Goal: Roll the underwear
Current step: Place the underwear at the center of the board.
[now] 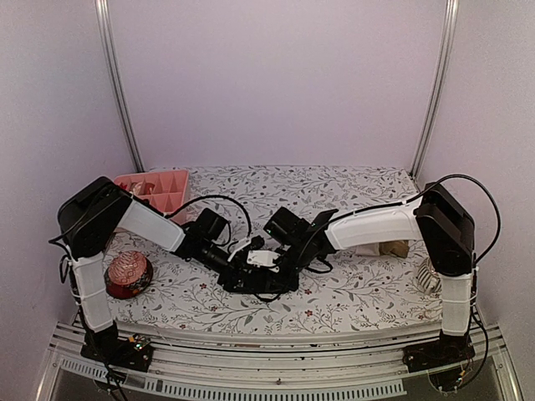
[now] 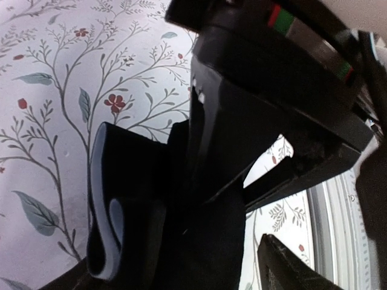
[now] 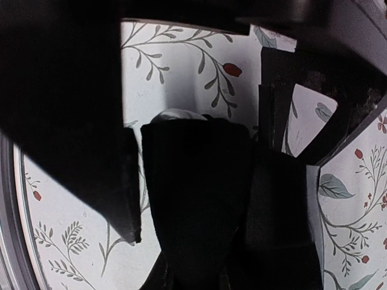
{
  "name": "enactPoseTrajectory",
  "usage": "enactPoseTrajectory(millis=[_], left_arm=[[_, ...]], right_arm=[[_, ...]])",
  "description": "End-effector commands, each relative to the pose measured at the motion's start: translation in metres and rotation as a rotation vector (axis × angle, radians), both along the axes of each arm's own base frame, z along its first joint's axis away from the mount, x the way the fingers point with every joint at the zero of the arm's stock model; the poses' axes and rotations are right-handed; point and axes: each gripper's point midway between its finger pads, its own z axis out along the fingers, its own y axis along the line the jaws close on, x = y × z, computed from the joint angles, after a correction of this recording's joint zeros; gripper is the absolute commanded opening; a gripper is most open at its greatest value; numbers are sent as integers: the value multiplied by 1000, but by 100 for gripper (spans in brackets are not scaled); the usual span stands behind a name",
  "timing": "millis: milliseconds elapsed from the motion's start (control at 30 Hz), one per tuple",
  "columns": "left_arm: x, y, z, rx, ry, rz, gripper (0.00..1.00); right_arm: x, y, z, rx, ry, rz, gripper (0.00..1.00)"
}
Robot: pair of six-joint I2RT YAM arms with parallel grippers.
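The black underwear [image 1: 255,282] lies bunched at the middle front of the floral tablecloth, with white trim [image 1: 262,258] showing. Both grippers meet over it. My left gripper [image 1: 238,269] is open, its fingers spread on either side of the folded black cloth [image 2: 199,241], whose pale trim [image 2: 100,199] curls at the left. My right gripper [image 1: 280,261] is shut, and a bit of white trim [image 3: 178,115] peeks past its tips [image 3: 196,130]. More black cloth [image 3: 281,211] lies beside it. A tan piece [image 1: 399,248], seemingly the tan underwear, shows behind the right arm.
A pink divided tray [image 1: 159,188] stands at the back left. A red-brown round bowl [image 1: 127,274] sits at the front left beside the left arm. A pale ribbed object [image 1: 428,276] lies at the right edge near the right arm's base.
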Motion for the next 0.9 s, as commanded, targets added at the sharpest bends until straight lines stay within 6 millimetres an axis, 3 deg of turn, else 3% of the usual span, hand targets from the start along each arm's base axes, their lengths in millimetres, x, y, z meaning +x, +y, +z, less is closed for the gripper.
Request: enactPoseTrajectory(millis=[0, 67, 267, 333, 400, 533, 667, 700, 867], left_arm=[[-16, -3, 0, 15, -30, -51, 60], [-16, -4, 0, 17, -38, -49, 48], [-10, -3, 5, 8, -86, -19, 36], [-10, -3, 12, -11, -103, -13, 20], [-11, -3, 19, -31, -117, -12, 2], [-10, -1, 30, -46, -129, -12, 0], [3, 5, 50, -64, -163, 38, 0], [9, 8, 57, -66, -176, 62, 0], [58, 38, 111, -63, -331, 296, 0]], right_arm=[[-5, -35, -45, -166, 69, -34, 12], [-5, -34, -44, -163, 69, -35, 12], [-5, -35, -45, -168, 75, -38, 13], [-4, -35, -44, -167, 74, -39, 16], [-4, -34, -42, -157, 75, -39, 26], [3, -24, -15, -81, 38, -60, 55], [21, -23, 38, 17, -72, -162, 87], [24, -26, 49, 29, -96, -187, 99], [41, -54, 85, 54, -217, -371, 99]])
